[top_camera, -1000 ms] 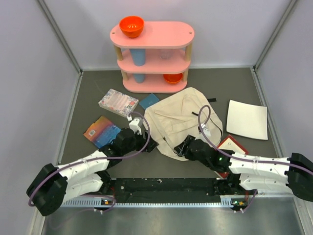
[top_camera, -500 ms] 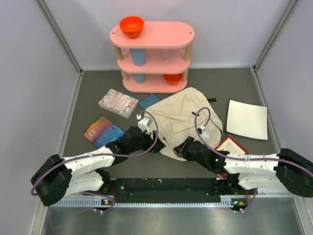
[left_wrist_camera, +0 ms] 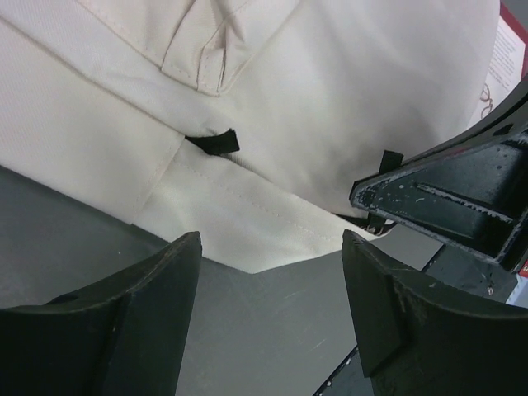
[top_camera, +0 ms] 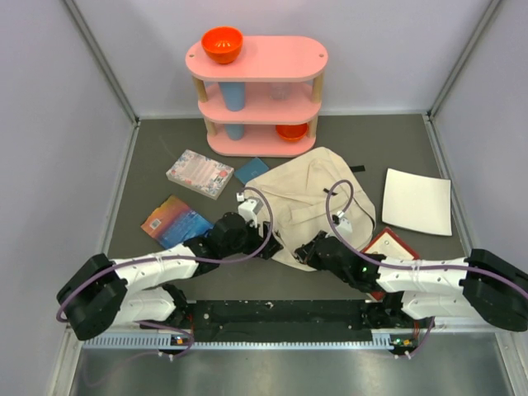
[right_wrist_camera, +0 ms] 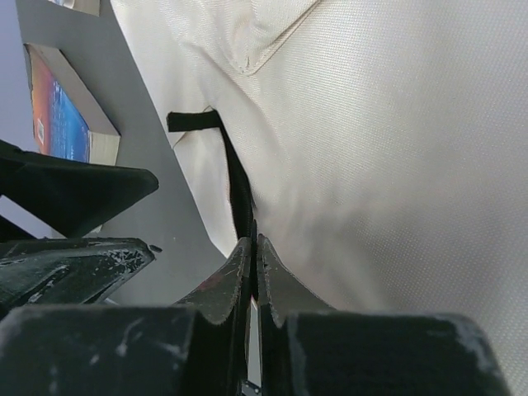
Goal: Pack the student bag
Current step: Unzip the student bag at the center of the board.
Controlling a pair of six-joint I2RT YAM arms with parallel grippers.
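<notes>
The bag (top_camera: pixel 309 202) lies mid-tabletop (top_camera: pixel 371 140), with the shelf (top_camera: pixel 257 58) behind it. A bowl (top_camera: pixel 222 44) sits on the shelf's top level, at its left end. Left of the bag lie the far book (top_camera: pixel 199 172) and the near book (top_camera: pixel 172 221) (both flat on the tabletop). A sheet (top_camera: pixel 417 200) lies to the bag's right. The left pincer (top_camera: pixel 266 246) and right pincer (top_camera: pixel 304 250) sit at the bag's near edge, the right one on a strap (right_wrist_camera: pixel 235 177).
</notes>
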